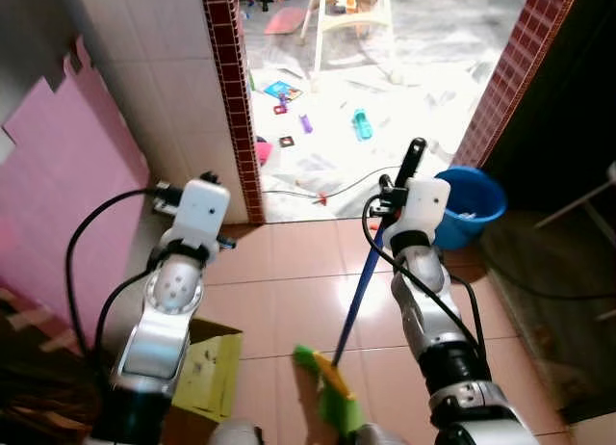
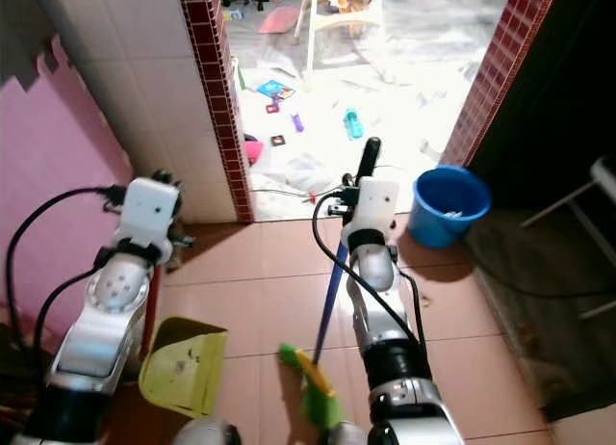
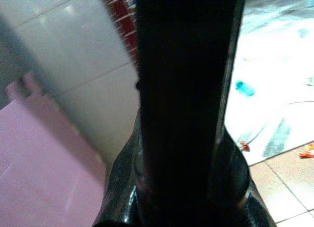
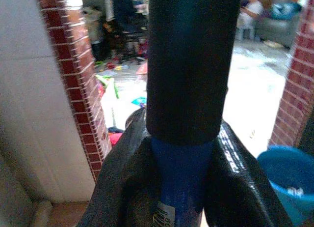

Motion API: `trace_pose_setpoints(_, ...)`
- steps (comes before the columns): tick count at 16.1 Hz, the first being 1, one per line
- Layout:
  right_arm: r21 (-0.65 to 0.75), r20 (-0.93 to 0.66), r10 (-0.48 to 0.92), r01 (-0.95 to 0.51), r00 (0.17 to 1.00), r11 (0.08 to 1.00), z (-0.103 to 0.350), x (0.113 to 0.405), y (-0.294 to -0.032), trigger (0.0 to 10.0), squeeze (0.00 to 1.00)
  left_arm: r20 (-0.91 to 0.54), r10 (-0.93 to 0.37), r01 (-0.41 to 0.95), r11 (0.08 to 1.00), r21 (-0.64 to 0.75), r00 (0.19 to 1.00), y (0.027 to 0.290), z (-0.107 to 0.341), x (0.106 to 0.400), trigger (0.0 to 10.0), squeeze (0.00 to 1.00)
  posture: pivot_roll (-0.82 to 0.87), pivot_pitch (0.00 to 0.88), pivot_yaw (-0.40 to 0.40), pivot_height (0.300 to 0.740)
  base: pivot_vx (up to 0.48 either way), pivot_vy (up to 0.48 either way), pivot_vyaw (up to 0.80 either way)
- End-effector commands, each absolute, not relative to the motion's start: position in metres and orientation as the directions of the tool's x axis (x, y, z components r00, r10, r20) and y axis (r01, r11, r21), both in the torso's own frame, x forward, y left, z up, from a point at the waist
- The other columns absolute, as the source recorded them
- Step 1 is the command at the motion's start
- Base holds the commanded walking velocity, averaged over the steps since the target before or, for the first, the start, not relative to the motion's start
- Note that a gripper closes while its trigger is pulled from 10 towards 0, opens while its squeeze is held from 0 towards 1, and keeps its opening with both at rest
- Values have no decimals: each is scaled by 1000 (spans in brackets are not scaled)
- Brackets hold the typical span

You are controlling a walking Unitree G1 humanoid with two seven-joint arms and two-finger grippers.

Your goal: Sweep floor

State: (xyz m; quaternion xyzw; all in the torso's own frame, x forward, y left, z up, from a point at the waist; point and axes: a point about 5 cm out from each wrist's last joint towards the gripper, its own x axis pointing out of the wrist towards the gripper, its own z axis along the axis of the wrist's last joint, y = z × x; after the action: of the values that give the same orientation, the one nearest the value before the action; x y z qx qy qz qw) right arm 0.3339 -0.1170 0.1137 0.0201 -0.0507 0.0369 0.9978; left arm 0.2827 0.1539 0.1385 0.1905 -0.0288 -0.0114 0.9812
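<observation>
My right gripper is shut on a broom, holding it just below the black grip. The blue shaft slants down to a green brush head on the tan tiles close in front of me. The right wrist view has the grip and shaft clamped between the fingers. My left gripper is raised by the white tiled wall, shut on a dark handle. A red shaft runs down from it to a yellow-green dustpan on the floor at my left.
Red-brick doorposts frame a doorway onto a bright floor littered with small toys and a cable. A white stool stands beyond. A blue bucket sits by the right post, a pink foam mat leans at left, and a dark mat lies at right.
</observation>
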Motion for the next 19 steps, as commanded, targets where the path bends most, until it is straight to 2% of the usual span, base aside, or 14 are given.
trace_pose_setpoints(1,8,124,128,-130,984,991,122,339,-108,10000,0,103,20,-61,912,406,994,163,151,280,10000,0,164,0,-53,740,0,0,0)
trace_pose_setpoints(3,15,110,155,-157,982,987,120,343,-100,10000,0,115,56,-99,905,414,992,169,152,272,10000,0,211,5,-94,740,0,0,0)
trace_pose_setpoints(5,22,112,251,-255,961,967,128,350,-75,10000,0,159,142,-197,888,416,977,180,156,265,10000,0,250,0,-157,740,0,0,0)
trace_pose_setpoints(8,24,149,276,-282,950,959,142,356,-67,10000,0,163,213,-260,888,379,963,183,159,267,10000,0,230,0,-152,740,0,0,533)
trace_pose_setpoints(10,39,147,264,-273,953,961,136,354,-70,10000,0,153,174,-222,888,402,973,175,157,271,10000,0,207,0,-118,740,0,0,800)
trace_pose_setpoints(16,83,171,100,-115,980,990,132,350,-101,10000,0,134,8,-60,919,389,991,146,154,290,10000,0,91,0,5,740,0,0,0)
trace_pose_setpoints(17,85,181,49,-65,982,994,132,348,-112,10000,0,131,-70,10,912,410,989,133,156,299,10000,0,53,0,48,740,0,0,0)
trace_pose_setpoints(19,87,183,7,-23,983,996,129,346,-121,10000,0,133,-124,55,901,431,983,125,157,306,10000,0,28,0,69,740,0,0,0)
